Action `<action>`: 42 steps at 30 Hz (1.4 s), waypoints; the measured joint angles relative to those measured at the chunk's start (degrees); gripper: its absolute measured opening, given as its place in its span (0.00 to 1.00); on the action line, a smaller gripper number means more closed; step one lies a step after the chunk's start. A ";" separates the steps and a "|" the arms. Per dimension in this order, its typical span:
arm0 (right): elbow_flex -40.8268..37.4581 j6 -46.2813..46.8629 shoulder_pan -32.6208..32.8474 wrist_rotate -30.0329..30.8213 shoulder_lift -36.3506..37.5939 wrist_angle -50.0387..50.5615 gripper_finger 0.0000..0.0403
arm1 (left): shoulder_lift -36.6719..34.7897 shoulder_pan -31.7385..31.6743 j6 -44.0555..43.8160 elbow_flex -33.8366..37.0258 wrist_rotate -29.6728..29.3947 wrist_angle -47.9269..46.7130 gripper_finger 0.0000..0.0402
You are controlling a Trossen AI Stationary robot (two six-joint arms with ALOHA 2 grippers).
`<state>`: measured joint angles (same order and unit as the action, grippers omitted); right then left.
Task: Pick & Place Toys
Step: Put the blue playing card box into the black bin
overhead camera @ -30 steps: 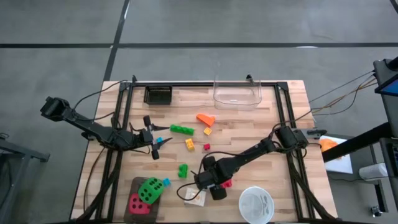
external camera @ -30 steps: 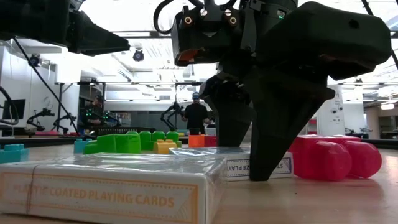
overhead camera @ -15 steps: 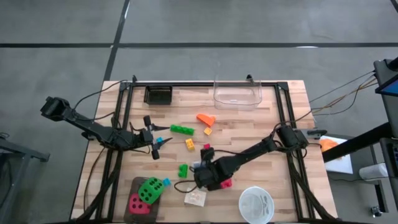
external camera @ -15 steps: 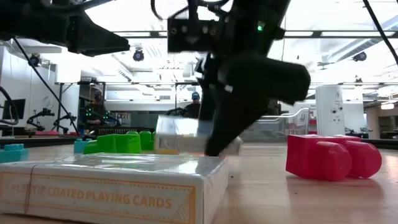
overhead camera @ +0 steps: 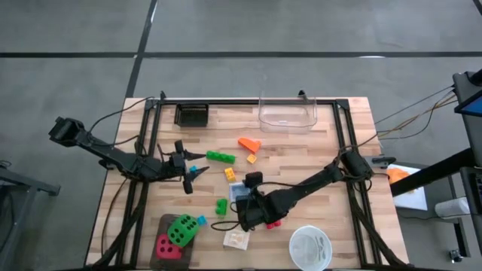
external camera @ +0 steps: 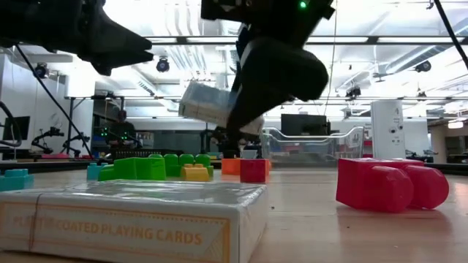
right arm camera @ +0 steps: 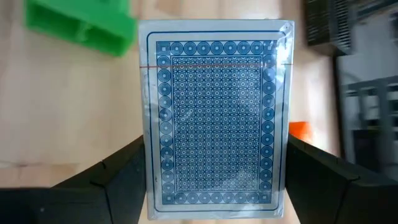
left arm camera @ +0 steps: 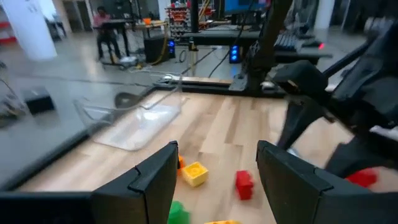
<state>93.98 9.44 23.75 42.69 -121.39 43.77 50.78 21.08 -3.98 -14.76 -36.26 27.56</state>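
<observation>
Progress: early. The clear tub (overhead camera: 287, 113) at the upper centre of the high view appears empty, and so does the white bowl (overhead camera: 311, 247) at lower right. Judged from this, nearly all toys remain unplaced.

In hand: the right hand (overhead camera: 242, 197), just below centre of the high view, is clamped on a card pack (right arm camera: 216, 118), lifted clear of the desk (overhead camera: 301, 162). The left hand (overhead camera: 190, 172), left of centre, hangs over the desk with its fingers apart and nothing between them.

Outstanding on the desk: green brick (overhead camera: 221, 156), orange brick (overhead camera: 249, 143), yellow brick (overhead camera: 230, 174), a second green brick (overhead camera: 221, 205), a second card pack (overhead camera: 236, 239), and the green die (overhead camera: 180, 229) and red die (overhead camera: 164, 245) at lower left.

View differences: the right wrist view alone shows the held pack's blue patterned back filling the frame. The low view shows the gap between pack and desk, which the high view cannot. The left wrist view confirms the empty spread fingers.
</observation>
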 joint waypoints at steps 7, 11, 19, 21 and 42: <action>1.98 -4.88 -1.03 11.49 0.57 0.11 0.74 | 0.00 -4.36 -11.95 -0.02 7.41 0.39 0.54; 3.28 -7.36 -2.02 15.28 0.57 0.01 0.74 | 0.00 -7.60 -15.72 -0.02 12.57 0.52 0.54; 4.39 -11.43 -4.47 17.77 0.57 -0.09 0.74 | 1.03 -10.96 -18.96 -0.01 18.15 1.08 0.54; 4.39 -11.99 -4.90 17.73 0.57 -0.22 0.74 | 2.94 -11.07 -19.32 -0.42 18.68 2.07 0.55; 4.37 -13.21 -5.97 17.73 0.57 -0.43 0.74 | 27.51 -15.45 -17.02 -16.08 24.16 3.39 0.55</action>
<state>98.35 -3.77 17.78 60.42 -120.81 43.33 78.30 5.63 -21.00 -30.84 -12.10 30.95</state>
